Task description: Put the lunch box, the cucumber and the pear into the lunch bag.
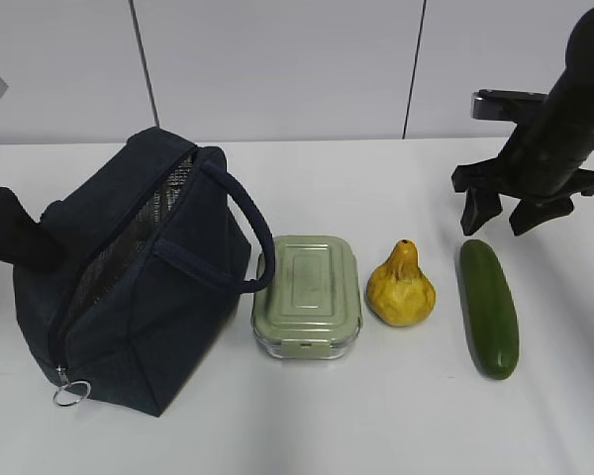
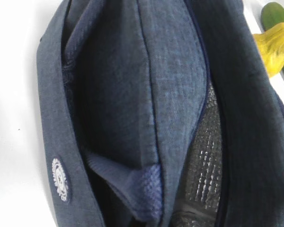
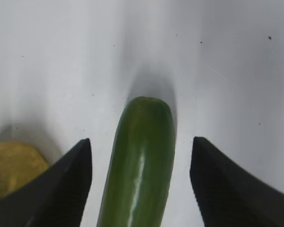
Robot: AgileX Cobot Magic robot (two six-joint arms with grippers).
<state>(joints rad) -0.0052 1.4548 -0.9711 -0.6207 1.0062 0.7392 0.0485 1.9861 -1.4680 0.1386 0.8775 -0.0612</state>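
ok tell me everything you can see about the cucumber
The cucumber is a long, smooth, glossy dark green cylinder with rounded ends, lying flat on the white table, rightmost of the row, just right of the pear without touching it. It runs roughly front to back. Nothing grips it: in the right wrist view the right claw is open, its two fingers either side of the cucumber with gaps on both sides.

A dark green cucumber [image 3: 141,165] is lying on a white table [image 3: 217,56], centred between the right gripper's [image 3: 141,182] spread black fingers [image 3: 61,189]. A yellow shape, probably the pear [image 3: 12,168], is showing at lower left.
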